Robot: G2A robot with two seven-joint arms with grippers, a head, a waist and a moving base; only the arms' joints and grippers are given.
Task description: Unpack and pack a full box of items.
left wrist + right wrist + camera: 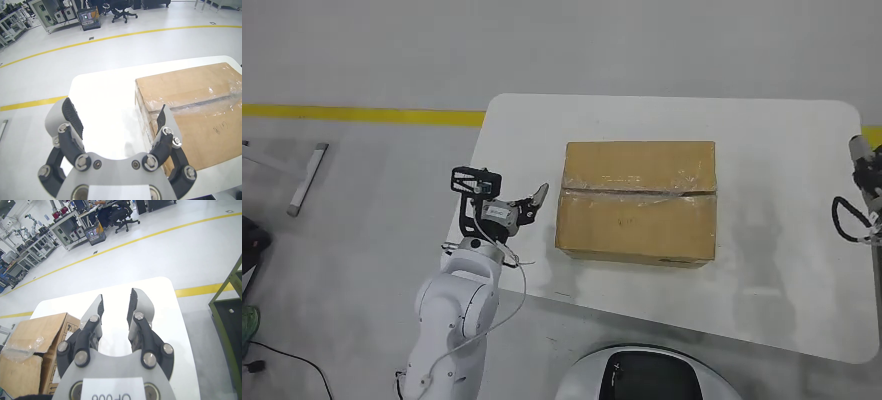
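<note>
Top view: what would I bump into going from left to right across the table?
Left tool, open → cardboard box → right arm at the table's edge.

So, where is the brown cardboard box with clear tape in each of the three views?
Top view: brown cardboard box at the middle of the white table.
Left wrist view: box beside the open left gripper, partly behind one finger.
Right wrist view: box beside the open right gripper.
Shared landmark: the yellow floor line beyond the table.
</note>
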